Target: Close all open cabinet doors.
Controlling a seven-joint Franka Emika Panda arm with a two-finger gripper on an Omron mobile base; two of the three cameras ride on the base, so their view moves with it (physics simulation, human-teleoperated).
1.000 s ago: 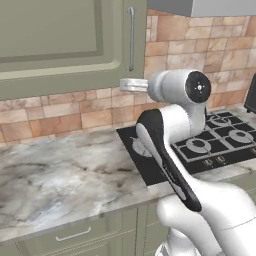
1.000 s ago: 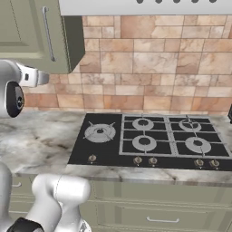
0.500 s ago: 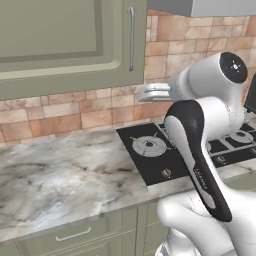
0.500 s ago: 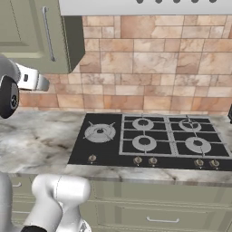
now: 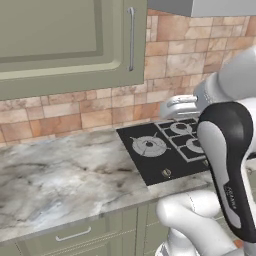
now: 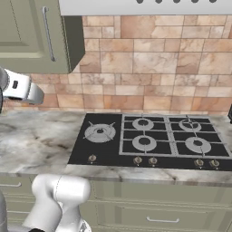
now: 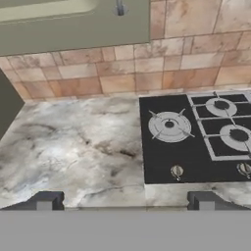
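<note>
A sage grey-green cabinet door (image 5: 60,40) with a vertical silver bar handle (image 5: 131,37) hangs above the counter and lies flush with its box. The same cabinet door (image 6: 25,31) is at the upper left of the right base view, and its lower edge (image 7: 73,27) crosses the top of the hand view. My gripper (image 5: 169,106) hovers in the air below and to the right of the door, in front of the counter, touching nothing. The gripper (image 7: 123,202) is open, its two dark fingertips (image 7: 45,201) wide apart with nothing between them.
A marble counter (image 5: 60,175) runs under the door, with a black gas hob (image 6: 149,140) set into it on the right. Behind is a brick-tile backsplash (image 6: 149,68). Drawer fronts (image 5: 75,234) sit below the counter. A dark panel (image 7: 7,105) cuts into the hand view's left edge.
The hand has swung right and down, away from the lower right corner of the cabinet door to a place in front of the counter. The door has not moved.
</note>
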